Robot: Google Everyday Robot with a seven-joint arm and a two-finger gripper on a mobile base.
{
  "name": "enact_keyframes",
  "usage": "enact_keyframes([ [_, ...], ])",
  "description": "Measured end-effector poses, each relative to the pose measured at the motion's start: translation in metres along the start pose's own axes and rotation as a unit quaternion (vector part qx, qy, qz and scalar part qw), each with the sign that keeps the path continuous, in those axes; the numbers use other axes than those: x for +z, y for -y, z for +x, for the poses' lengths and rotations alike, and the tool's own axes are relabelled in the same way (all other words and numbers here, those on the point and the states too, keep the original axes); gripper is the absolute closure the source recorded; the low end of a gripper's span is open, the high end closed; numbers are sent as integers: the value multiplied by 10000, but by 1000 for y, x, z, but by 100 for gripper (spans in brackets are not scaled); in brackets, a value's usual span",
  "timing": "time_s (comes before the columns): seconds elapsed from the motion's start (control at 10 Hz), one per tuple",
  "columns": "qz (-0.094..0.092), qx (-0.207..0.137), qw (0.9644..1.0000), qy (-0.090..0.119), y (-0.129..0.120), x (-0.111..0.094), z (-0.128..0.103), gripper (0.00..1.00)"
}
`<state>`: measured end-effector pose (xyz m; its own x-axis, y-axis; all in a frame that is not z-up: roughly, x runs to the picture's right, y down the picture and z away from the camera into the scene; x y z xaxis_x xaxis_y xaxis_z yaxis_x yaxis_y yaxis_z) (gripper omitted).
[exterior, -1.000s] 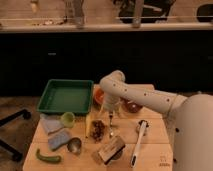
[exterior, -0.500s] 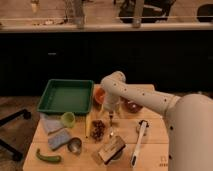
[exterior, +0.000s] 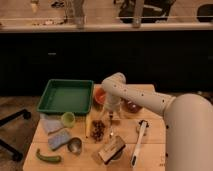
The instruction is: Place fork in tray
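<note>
The green tray (exterior: 66, 96) sits at the table's back left with nothing in it. My gripper (exterior: 110, 115) points down over the middle of the table, just right of the tray and in front of the orange bowl (exterior: 99, 95). Its fingers stand open with nothing between them. The fork (exterior: 111, 131), a thin silver sliver, lies on the table just below the fingertips, beside a bunch of dark grapes.
A white-handled brush (exterior: 139, 142) lies at the right front. A pale green cup (exterior: 68, 118), blue sponges (exterior: 59, 138), a metal cup (exterior: 75, 145) and a green vegetable (exterior: 48, 157) crowd the left front. A brown block (exterior: 111, 150) lies at the front, and a dark bowl (exterior: 132, 106) sits behind my arm.
The arm has barely shifted over the table's middle. Nothing was picked up or moved.
</note>
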<state>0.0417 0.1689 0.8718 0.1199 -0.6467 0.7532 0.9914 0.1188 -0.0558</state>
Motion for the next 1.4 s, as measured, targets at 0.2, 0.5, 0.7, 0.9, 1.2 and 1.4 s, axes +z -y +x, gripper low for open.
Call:
enact_keyframes([
  [0.2, 6, 159, 9999, -1, -5, 5, 4, 20],
  [0.5, -38, 309, 9995, 15, -9, 12, 4, 20],
  [0.7, -105, 324, 9994, 38, -8, 15, -1, 20],
  [0.9, -147, 293, 9994, 56, -4, 16, -6, 20],
  [1.2, -194, 228, 9995, 91, 0, 18, -10, 20],
  [1.4, -286, 106, 9995, 125, 5, 21, -11, 20],
])
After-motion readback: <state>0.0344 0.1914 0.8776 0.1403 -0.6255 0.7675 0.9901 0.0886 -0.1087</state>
